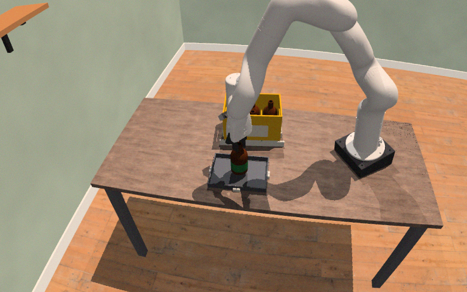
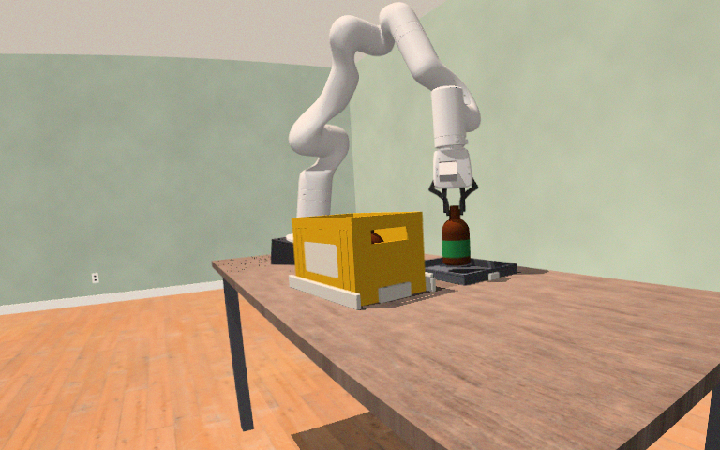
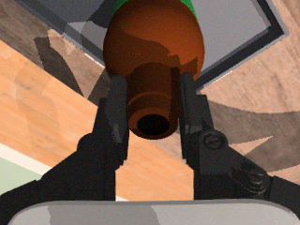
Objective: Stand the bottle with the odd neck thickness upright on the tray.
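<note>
My gripper [image 2: 453, 203] pinches the brown bottle [image 2: 456, 239] by its rigid, likely slippery neck (upright) over the tray [image 1: 255, 164] near the tabletop's front edge.

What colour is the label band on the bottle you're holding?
Green, on a brown bottle; the band is clearest in the exterior view.

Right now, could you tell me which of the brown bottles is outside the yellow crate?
The green-banded bottle, upright over the grey tray with the gripper shut on its neck. The other visible bottles are in the crate.
</note>
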Available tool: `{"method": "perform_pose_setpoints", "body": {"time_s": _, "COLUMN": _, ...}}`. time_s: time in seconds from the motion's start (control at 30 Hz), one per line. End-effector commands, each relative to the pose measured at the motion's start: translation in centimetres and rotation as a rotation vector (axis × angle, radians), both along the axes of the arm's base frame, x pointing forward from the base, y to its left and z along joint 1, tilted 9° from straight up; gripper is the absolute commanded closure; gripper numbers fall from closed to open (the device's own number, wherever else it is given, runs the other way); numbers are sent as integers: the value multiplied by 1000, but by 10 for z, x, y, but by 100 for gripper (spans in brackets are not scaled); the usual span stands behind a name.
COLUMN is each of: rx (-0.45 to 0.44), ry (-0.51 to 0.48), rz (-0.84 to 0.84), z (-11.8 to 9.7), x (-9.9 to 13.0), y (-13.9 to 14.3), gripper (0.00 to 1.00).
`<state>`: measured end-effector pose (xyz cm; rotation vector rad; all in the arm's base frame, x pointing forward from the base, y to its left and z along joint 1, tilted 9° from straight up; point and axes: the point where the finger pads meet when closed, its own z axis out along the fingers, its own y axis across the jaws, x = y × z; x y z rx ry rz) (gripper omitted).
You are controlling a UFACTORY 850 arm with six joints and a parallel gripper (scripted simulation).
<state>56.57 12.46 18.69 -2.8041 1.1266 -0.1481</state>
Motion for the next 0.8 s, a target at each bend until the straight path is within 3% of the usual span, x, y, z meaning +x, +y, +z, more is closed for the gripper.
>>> {"method": "perform_pose_setpoints", "body": {"time_s": 0.0, "rx": 0, "ry": -2, "rz": 0, "z": 1, "x": 1, "y": 0, "gripper": 100}}
{"method": "perform_pose_setpoints", "body": {"time_s": 0.77, "rx": 0, "ry": -2, "rz": 0, "z": -2, "x": 1, "y": 0, "gripper": 100}}
